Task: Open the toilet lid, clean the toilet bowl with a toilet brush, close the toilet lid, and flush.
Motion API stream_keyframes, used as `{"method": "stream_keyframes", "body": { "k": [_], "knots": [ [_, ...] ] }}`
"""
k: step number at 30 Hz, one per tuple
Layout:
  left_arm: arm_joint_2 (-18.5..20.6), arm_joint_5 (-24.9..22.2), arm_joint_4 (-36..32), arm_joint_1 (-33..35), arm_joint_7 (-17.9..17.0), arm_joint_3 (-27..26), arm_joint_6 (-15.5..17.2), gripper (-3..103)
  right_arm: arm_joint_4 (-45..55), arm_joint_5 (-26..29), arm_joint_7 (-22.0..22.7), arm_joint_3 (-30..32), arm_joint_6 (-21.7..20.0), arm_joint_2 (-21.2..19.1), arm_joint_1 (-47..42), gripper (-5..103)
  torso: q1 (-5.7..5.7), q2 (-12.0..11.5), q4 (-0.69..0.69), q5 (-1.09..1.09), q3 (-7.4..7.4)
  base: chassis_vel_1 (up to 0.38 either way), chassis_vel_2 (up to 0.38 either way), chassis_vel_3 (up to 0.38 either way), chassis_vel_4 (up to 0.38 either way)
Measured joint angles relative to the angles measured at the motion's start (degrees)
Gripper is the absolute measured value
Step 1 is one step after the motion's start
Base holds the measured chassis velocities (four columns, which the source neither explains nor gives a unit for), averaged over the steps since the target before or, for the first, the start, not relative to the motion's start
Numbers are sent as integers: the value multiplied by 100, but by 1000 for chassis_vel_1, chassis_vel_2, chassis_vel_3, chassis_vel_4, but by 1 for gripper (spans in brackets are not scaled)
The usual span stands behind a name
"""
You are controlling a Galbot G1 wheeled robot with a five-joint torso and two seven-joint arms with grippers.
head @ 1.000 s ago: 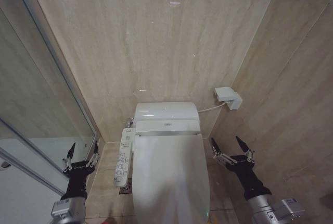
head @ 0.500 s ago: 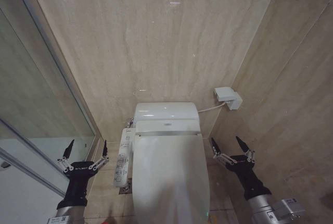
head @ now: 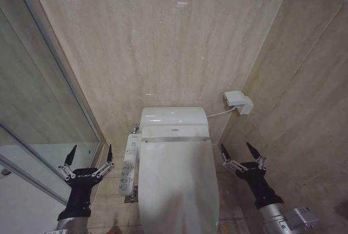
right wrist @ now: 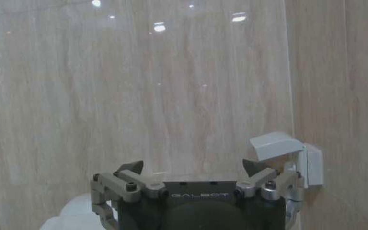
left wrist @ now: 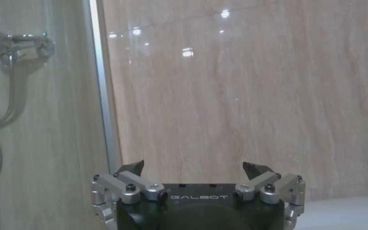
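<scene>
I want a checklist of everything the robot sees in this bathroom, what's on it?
Surface: beige tiled floor either side of the toilet.
Job's things: toilet lid shut flat, so the bowl is covered. Brush: nothing seen.
Clutter: nothing seen.
Grippers: left gripper open, in the air left of the toilet beside the button panel; right gripper open, in the air right of the toilet. Neither touches anything.
Cables: white cable from the tank to the wall box.
Surroundings: marble-look walls, glass shower screen on the left.
</scene>
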Motion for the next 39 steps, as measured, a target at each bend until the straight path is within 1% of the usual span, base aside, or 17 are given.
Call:
{"method": "stream_keyframes", "body": {
  "k": [8,33,39],
  "knots": [
    [34,-24,-36,-8,-40,42,49,100,0,0,0,0,0,0,0,100,0,0,0,0,0,0,0,0,0],
    [37,-13,-36,-12,-34,44,55,100,0,0,0,0,0,0,0,100,2,0,0,0,0,0,0,0,0],
    [37,-12,-35,-12,-34,43,54,100,0,0,0,0,0,0,1,100,2,-1,0,-1,1,105,-97,-105,110]
  ]
}}
